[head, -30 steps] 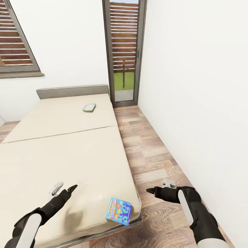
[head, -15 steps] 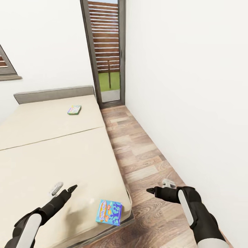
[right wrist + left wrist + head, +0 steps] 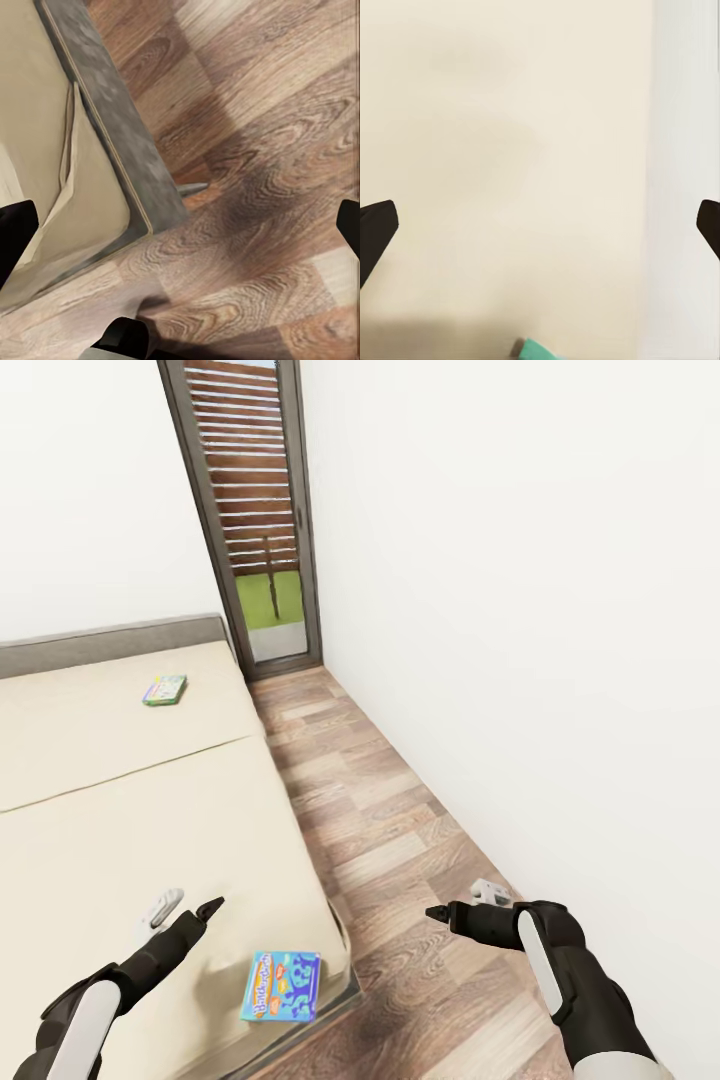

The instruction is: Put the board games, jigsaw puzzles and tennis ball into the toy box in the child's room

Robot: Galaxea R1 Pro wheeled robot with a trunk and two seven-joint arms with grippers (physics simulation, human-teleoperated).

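Left gripper (image 3: 212, 906) hangs over the bed (image 3: 120, 800) near its foot end; in left wrist view its fingers (image 3: 376, 229) stand wide apart, at both edges of the picture, w/ nothing between them but beige mattress. Right gripper (image 3: 436, 912) is over the wood floor (image 3: 400, 830), beside the bed's foot corner; its fingers (image 3: 15, 232) are also wide apart and empty, w/ the grey bed frame (image 3: 112, 127) and the planks below.

The blue board game (image 3: 281, 985) lies flat on the bed, at the foot corner, near the left gripper, not touched. The green board game (image 3: 165, 689) lies flat far up the bed, near the headboard (image 3: 110, 643). Behind the bed's head corner stands a tall dark-framed window (image 3: 250, 510), w/ white wall (image 3: 520, 610) along the floor strip.
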